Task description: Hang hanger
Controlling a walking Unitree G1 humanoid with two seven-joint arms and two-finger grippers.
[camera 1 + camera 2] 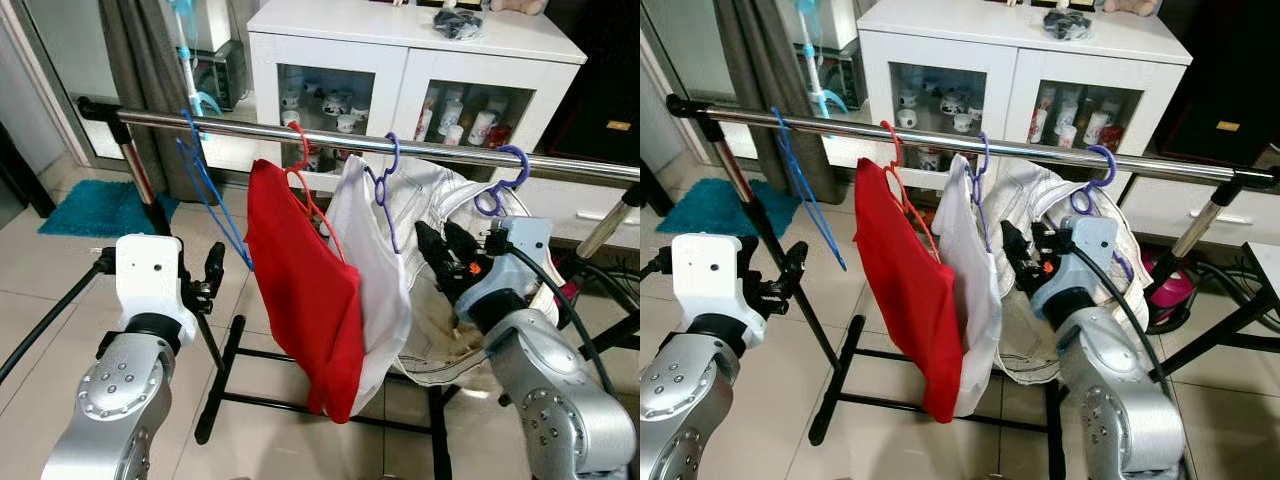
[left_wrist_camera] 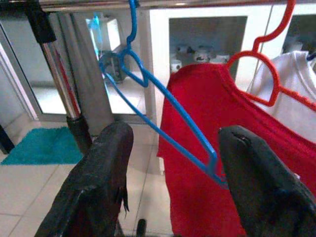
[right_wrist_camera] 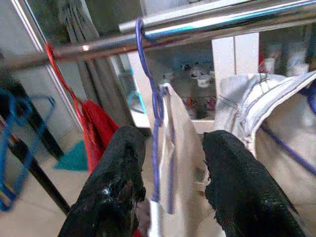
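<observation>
Two grippers, fingers apart and empty: left gripper (image 1: pixel 213 272) beside the bare blue hanger (image 1: pixel 212 200) hooked on the rail (image 1: pixel 440 151); right gripper (image 1: pixel 446 250) facing purple-hung white shirt (image 1: pixel 375 280), red shirt (image 1: pixel 305 290) between; cabinet (image 1: pixel 400 60) behind.

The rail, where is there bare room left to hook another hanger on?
Bare rail runs between its left end post and the blue hanger, and right of the purple hanger. From the red hanger rightward it is crowded.

Pale tiled floor (image 1: pixel 60 290) — a teal mat (image 1: pixel 98 208) by grey curtains (image 1: pixel 140 60); white glass-doored cabinet (image 1: pixel 400 60) behind.
</observation>
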